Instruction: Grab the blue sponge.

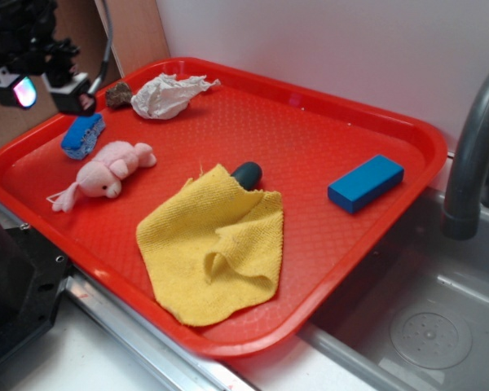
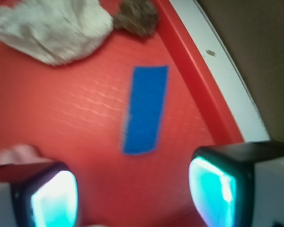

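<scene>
My tool (image 1: pixel 49 88) hangs above the far left corner of the red tray (image 1: pixel 391 130), its two pads spread apart with nothing between them. Blue sponge (image 1: pixel 83 135) lies on the tray floor just below and slightly right of the tool, close to the left rim, clear of both pads. In the wrist view the sponge (image 2: pixel 146 110) shows as a narrow blue slab, blurred, lying between and beyond my fingertips (image 2: pixel 54 198), which glow cyan at the bottom of that view. Pink plush toy (image 1: pixel 106 171) sits just beside the sponge on the near side, apparently not touching it; a pale pink blur at the lower left of the wrist view may be the same toy, cannot tell for sure. Crumpled white cloth (image 1: pixel 169 94) rests near the far rim, with a small brown lump (image 1: pixel 119 95) touching or nearly touching its left end; both also appear at the top of the wrist view. Yellow cloth (image 1: pixel 213 244) lies rumpled toward the tray's front, partly covering a dark rounded object (image 1: pixel 247 173) that pokes out at its far edge. Blue rectangular block (image 1: pixel 365 183) sits well apart, near the right rim. Grey faucet (image 1: pixel 473 147) and sink basin (image 1: pixel 424 326) at the right of the tray.
</scene>
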{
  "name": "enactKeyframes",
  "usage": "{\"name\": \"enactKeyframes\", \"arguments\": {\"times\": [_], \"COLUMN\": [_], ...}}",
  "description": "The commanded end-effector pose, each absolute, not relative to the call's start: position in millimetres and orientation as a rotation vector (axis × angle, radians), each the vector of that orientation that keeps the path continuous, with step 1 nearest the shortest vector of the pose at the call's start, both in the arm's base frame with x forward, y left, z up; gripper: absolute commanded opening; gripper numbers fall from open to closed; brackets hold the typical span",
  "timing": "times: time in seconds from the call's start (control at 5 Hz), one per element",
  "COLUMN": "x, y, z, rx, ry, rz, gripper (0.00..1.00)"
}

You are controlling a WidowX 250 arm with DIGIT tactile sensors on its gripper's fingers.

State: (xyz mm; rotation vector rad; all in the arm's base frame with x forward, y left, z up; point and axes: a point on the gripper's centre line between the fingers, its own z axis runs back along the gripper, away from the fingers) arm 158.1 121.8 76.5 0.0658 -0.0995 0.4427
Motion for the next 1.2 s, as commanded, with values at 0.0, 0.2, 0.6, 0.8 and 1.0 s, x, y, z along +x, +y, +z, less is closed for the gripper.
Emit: {"name": "enactKeyframes", "arguments": {"times": [0.0,0.2,0.6,0.8,1.0], "x": [183,212,219,221,212], "y": [138,125,122,114,93], "z": [47,27,28,78,128], "rx": [0.086,0.073,0.097,0.119,0.07], "ry": [-0.088,-0.059,-0.008,-0.031,-0.116], "rz": [0.335,0.287,0.277,0.219,0.176], "gripper": [1.0,1.0,0.0,0.0,0.0]}}
